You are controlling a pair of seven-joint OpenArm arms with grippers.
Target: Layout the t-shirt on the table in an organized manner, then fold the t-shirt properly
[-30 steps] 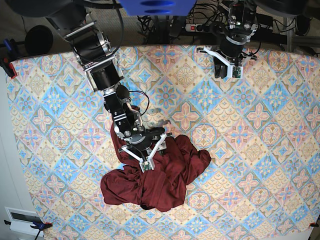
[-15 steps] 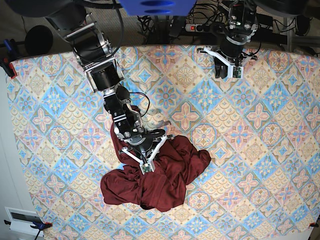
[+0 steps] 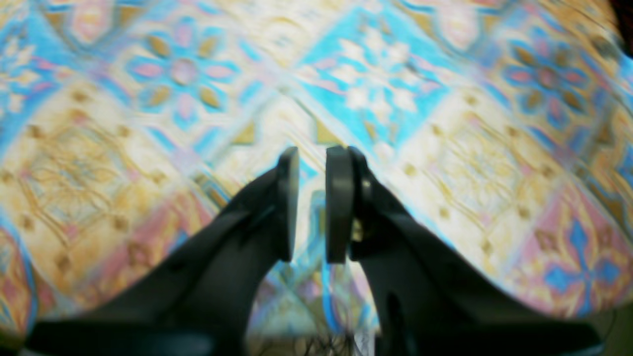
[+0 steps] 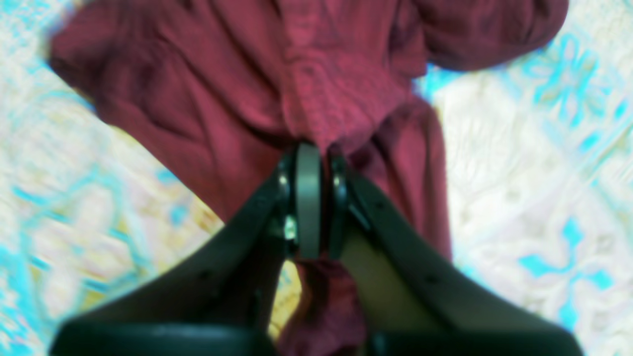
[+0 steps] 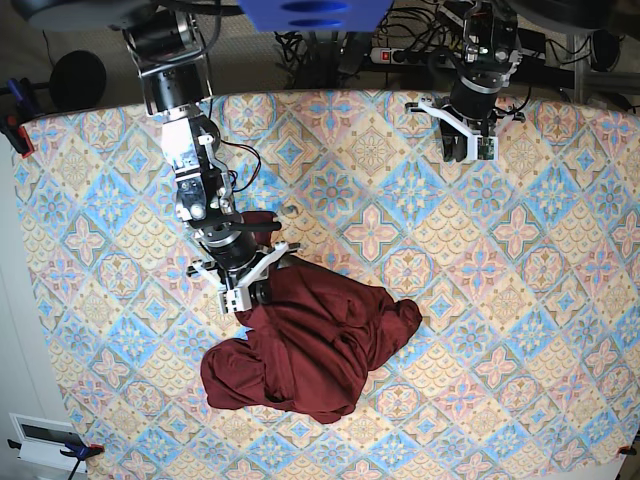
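The dark maroon t-shirt (image 5: 310, 350) lies crumpled in a heap left of the middle of the patterned table (image 5: 520, 260). My right gripper (image 5: 253, 293) is at the heap's upper left edge, shut on a fold of the shirt. In the right wrist view the fabric (image 4: 336, 84) bunches up from between the closed fingertips of that gripper (image 4: 316, 153). My left gripper (image 5: 466, 148) hovers near the table's far right edge, far from the shirt. In the left wrist view the left gripper (image 3: 312, 155) shows a narrow gap with nothing in it, only tablecloth (image 3: 445, 123) below.
Cables and a power strip (image 5: 400, 55) lie behind the far edge. A clamp (image 5: 14, 130) grips the table's left edge. A white device (image 5: 40, 435) sits off the near left corner.
My right gripper went from wide open over the heap to shut on the shirt and drew back toward the far left, pulling the fabric. The left arm barely moved.
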